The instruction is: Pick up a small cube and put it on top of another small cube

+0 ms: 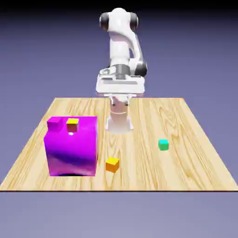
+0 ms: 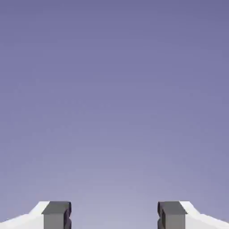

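Item: hand [image 2: 114,215], spread, nothing between the fingertips, high over the far part of the worktop [image 1: 144,174]; small teal-green cube [image 1: 163,145] on the worktop at the exterior view's right, well apart from the near orange cube [image 1: 112,164] and the big magenta block [image 1: 73,151] at the exterior view's left. Step, as judged: approach to the teal-green cube; best to tip the fingers downward, centre above, square to two opposite faces, then lower straight before closing gently.
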Robot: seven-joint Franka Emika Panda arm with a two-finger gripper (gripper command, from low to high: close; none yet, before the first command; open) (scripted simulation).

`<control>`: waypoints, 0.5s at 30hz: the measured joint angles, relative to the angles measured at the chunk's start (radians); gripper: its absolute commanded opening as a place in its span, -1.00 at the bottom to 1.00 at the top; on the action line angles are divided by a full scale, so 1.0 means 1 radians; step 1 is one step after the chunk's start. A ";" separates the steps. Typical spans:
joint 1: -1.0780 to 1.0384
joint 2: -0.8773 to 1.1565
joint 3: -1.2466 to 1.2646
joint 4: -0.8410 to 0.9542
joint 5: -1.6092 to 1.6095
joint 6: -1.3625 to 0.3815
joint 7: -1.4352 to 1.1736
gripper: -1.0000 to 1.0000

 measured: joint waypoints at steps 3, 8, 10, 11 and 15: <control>0.031 0.098 0.046 0.059 -0.041 -0.130 0.019 0.00; 0.076 0.274 0.135 0.159 -0.130 -0.348 0.051 0.00; 0.094 0.345 0.170 0.199 -0.166 -0.435 0.064 0.00; 0.103 0.380 0.188 0.219 -0.184 -0.478 0.070 0.00; 0.145 0.521 0.259 0.298 -0.255 -0.652 0.095 0.00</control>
